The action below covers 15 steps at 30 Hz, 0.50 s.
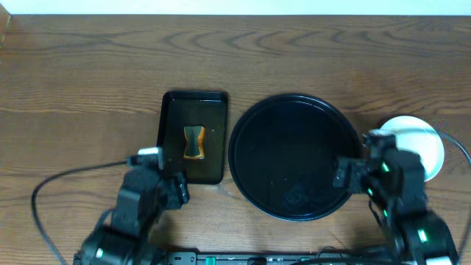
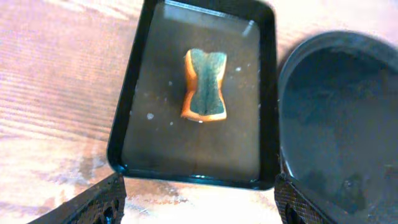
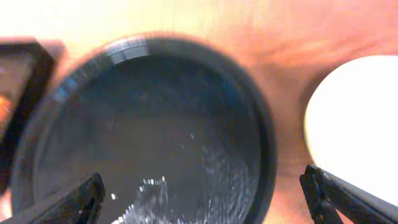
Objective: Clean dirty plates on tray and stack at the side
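The round black tray (image 1: 294, 156) sits mid-table with nothing on it; it also shows in the left wrist view (image 2: 348, 118) and the right wrist view (image 3: 149, 130). A stack of plates (image 1: 419, 143) lies just right of it, white top showing, partly hidden by my right arm; in the right wrist view (image 3: 354, 118) it is a bright blur. My right gripper (image 3: 202, 202) is open and empty over the tray's right rim. My left gripper (image 2: 199, 205) is open and empty just below the rectangular tray.
A small rectangular black tray (image 1: 194, 137) holding shallow water and an orange sponge with a green scouring face (image 1: 193, 142) stands left of the round tray; both show in the left wrist view (image 2: 205, 84). A cable (image 1: 66, 177) trails at the left.
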Each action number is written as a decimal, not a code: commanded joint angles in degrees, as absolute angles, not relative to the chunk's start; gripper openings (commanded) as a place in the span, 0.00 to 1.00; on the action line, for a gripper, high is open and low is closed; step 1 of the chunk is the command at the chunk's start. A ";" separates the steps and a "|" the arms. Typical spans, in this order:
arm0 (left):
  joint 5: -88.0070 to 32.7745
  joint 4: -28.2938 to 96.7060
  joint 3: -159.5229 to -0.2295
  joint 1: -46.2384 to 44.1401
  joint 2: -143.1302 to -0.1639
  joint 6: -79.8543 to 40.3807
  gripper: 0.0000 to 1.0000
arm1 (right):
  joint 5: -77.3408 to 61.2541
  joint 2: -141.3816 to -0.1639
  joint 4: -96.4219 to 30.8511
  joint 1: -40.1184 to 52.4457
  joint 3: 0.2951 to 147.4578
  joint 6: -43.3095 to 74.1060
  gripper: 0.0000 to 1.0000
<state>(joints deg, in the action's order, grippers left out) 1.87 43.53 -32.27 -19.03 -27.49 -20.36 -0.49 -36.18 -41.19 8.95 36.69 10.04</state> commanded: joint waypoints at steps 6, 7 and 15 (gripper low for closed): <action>2.09 43.77 -30.17 -19.22 -20.45 -20.45 0.77 | 1.06 -25.45 -46.22 9.45 35.77 10.66 0.99; 2.09 43.79 -30.17 -19.22 -20.56 -20.45 0.78 | 1.08 -25.41 -46.87 9.45 35.77 10.63 0.99; 2.09 43.90 -30.17 -19.22 -20.60 -20.45 0.78 | 1.06 -25.50 -54.06 9.45 35.77 10.63 0.99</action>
